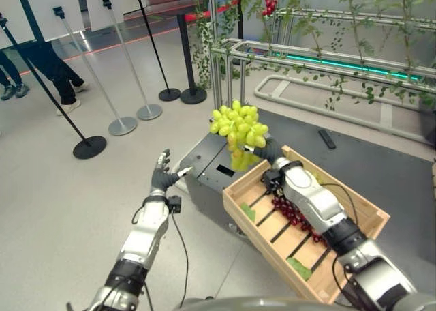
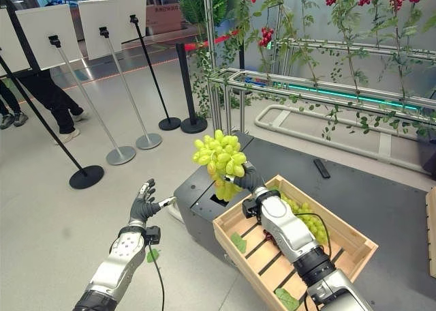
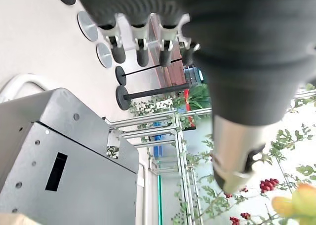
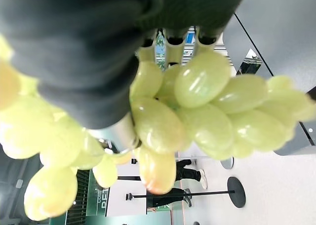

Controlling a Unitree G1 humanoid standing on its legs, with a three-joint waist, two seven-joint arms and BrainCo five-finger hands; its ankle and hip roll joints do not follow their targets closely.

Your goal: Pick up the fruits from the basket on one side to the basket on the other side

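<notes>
My right hand (image 2: 249, 180) is shut on a bunch of green grapes (image 1: 238, 129), held in the air above the far left corner of the wooden crate (image 1: 235, 192). The right wrist view has the grapes (image 4: 197, 111) pressed against the fingers (image 4: 175, 45) and thumb. Inside the crate lie a bunch of dark red grapes (image 1: 294, 215) and another green bunch (image 2: 310, 222). My left hand (image 1: 162, 178) hovers open to the left of a grey metal box (image 1: 204, 164), holding nothing; its straight fingers (image 3: 141, 50) show in the left wrist view.
The grey metal box (image 2: 197, 191) with a slot stands left of the crate. Stanchion posts with round bases (image 1: 122, 125) stand on the floor behind. A metal frame with vines and red fruit (image 2: 327, 86) runs along the back. A person (image 1: 58, 72) stands far left.
</notes>
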